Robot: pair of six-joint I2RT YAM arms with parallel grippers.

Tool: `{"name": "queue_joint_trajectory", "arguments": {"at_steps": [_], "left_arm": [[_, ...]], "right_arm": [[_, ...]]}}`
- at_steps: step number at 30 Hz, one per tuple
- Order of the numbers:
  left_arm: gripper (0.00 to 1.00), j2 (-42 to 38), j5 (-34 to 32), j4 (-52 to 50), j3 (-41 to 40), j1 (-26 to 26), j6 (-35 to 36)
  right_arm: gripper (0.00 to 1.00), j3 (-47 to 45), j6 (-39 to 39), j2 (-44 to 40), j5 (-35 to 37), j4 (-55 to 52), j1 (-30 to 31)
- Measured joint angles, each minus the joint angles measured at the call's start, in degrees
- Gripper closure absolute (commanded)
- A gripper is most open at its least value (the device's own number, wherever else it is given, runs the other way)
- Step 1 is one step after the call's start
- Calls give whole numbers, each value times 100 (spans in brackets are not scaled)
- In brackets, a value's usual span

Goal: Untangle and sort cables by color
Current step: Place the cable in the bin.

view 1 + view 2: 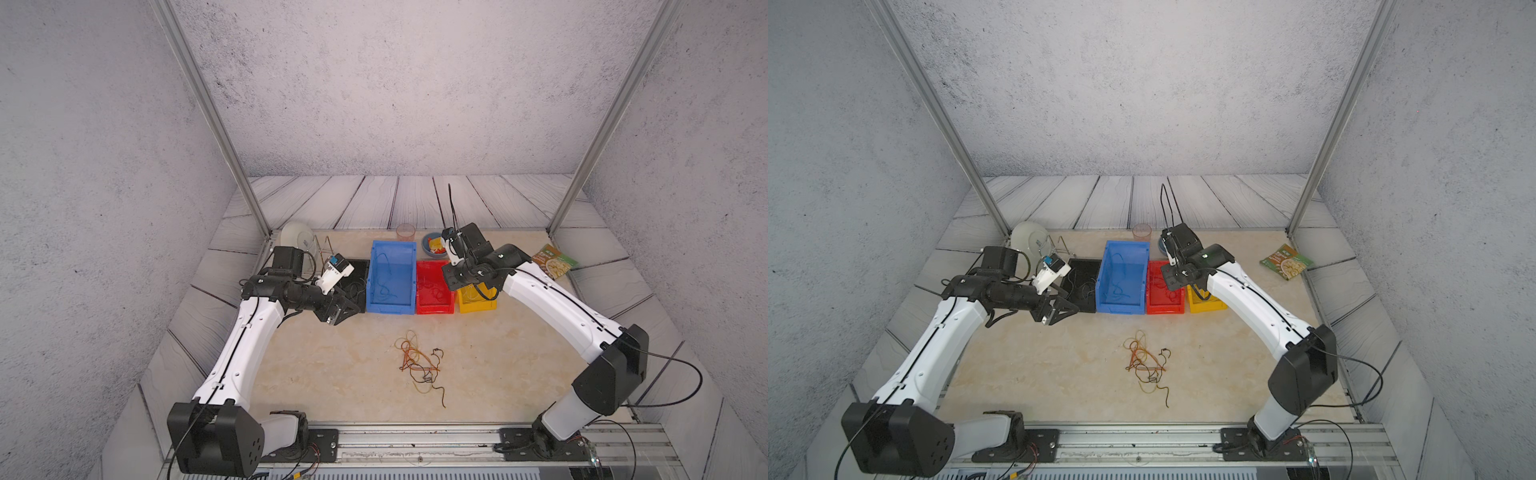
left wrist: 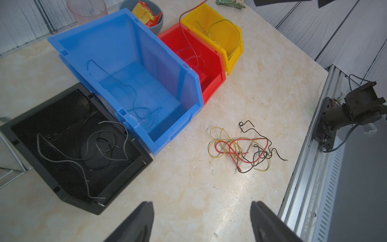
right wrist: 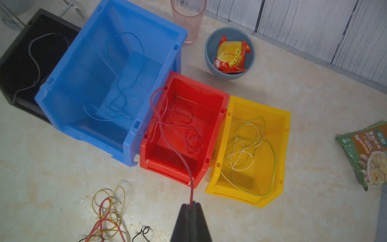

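**Cable sorting, mid-task.** Your right claw is pinched closed on one thin red wire strand. The strand trails from the fingertips across the open red plastic bin and loops at that bin's edge, next to the large blue plastic bin. Judge it as on its way in, not yet released. Your left claw stands wide apart and empty, above bare tabletop in front of the shallow black plastic bin.

**Sorted so far:**
- black strands in the black bin
- blue strands in the blue bin
- red strands in the red bin
- yellow strands in the small yellow plastic bin

**Left to do:** a loose tangle of yellow, red and black wire strands lies on the beige marbled tabletop, well apart from the bins and between the two arms. No blue shows in it. The strands cross one another, so you will probably need to draw them out singly. By this showing you are past halfway, with a handful of strands to go.
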Motion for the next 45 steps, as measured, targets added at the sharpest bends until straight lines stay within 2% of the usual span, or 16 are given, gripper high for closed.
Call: {"name": "queue_joint_trajectory", "arguments": {"at_steps": [8, 16, 17, 19, 20, 28, 32, 38, 42, 45], "left_arm": [[21, 0, -39, 63, -105, -24, 24], [21, -2, -181, 63, -278, -203, 107], [21, 0, -195, 63, -278, -234, 109], [21, 0, -232, 68, -278, -299, 109], [21, 0, -247, 68, -278, -339, 111], [21, 4, -415, 164, -330, -616, 136], [20, 90, -474, 269, -398, -804, 201], [19, 304, -476, 774, -754, -1045, 358], [17, 470, -476, 1034, -1082, -1198, 531], [17, 507, -485, 1123, -1169, -1220, 684]], "right_arm": [[100, 407, 79, 981, 149, -48, -46], [100, 155, 210, 1644, -42, 48, -50], [94, 149, 225, 1670, -103, 61, -52], [73, 149, 264, 1705, -199, 120, -57], [67, 149, 286, 1714, -247, 157, -59], [50, 149, 328, 1692, -396, 153, -66], [46, 31, 219, 1325, -345, 37, -68], [44, -439, -109, -107, -273, -225, -68], [45, -1099, -201, -1001, -815, -184, -7], [47, -1805, -157, -1246, -1451, 125, 334]]}}
